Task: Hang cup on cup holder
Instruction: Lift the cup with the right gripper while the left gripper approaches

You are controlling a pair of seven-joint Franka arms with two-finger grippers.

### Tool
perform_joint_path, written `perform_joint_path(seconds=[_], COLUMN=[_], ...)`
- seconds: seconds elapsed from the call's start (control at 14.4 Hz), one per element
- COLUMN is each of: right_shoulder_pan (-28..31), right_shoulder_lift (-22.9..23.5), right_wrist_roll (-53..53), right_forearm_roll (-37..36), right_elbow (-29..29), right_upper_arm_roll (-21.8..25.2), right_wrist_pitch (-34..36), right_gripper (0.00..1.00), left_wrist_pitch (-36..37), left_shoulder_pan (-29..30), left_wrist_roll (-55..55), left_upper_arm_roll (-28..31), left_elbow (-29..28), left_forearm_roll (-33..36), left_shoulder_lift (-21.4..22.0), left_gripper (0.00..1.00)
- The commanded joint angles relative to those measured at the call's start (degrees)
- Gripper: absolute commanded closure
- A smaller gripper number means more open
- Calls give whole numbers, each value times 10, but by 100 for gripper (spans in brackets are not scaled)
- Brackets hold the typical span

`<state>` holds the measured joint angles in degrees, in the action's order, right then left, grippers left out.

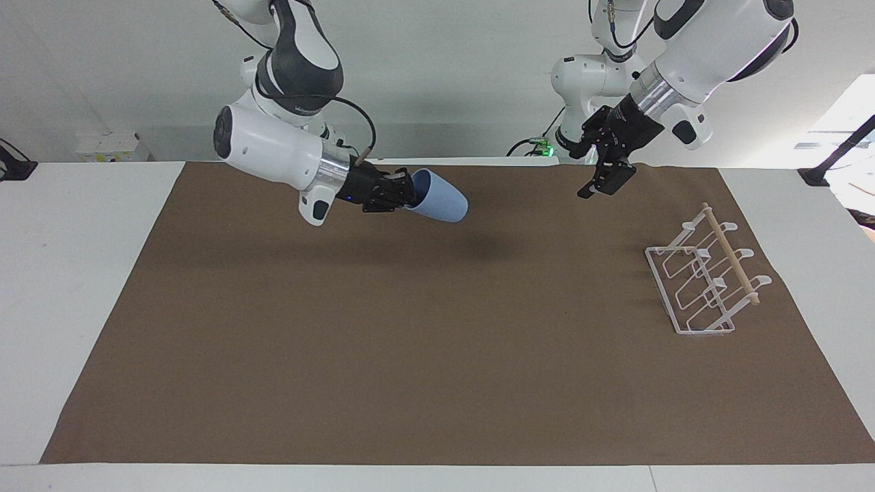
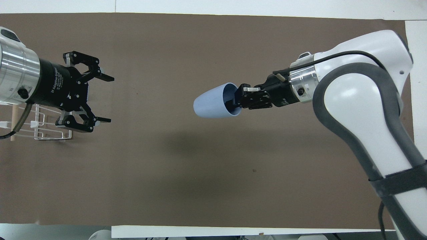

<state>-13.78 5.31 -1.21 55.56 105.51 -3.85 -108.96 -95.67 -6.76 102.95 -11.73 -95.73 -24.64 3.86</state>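
The right gripper [image 1: 403,191] was clenched on the rim of the light-blue cup [image 1: 439,196], one finger inside the mouth and one outside. The cup was held on its side in the air above the brown mat [image 1: 410,355], its base pointing toward the white wire cup holder [image 1: 704,277], well apart from it. The cup holder stood on the mat at the left arm's end of the table, its wooden dowel [image 1: 730,253] running across the top of the looped prongs. The left gripper [image 2: 106,99] hung with its fingers spread wide, grasping nothing, over the mat just beside the cup holder, pointing toward the cup.
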Motion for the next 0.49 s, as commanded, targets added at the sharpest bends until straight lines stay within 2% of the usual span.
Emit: perform_joint_path(seconds=[0.0,0.21,0.42], right_shoulder_pan=[-23,-42,-53], right_shoulder_lift=[-13,-15,-19], right_wrist_roll=[-5,-5,-5], right_forearm_roll=[65,94,94], right_elbow=[30,40,47], right_upper_arm_roll=[2,2,2], right_wrist_pitch=[-44,-68,-86], right_gripper=[100,100,100], left_wrist_pitch=[-42,-71,-111], left_shoulder_pan=[-17,-21,-64], left_wrist_roll=[68,82,72], left_upper_arm_roll=[4,4,4], left_elbow=[-26,-53,-69], left_forearm_roll=[-29,-65,-66], left_shoulder_lift=[11,21,24], left_gripper=[0,1,1])
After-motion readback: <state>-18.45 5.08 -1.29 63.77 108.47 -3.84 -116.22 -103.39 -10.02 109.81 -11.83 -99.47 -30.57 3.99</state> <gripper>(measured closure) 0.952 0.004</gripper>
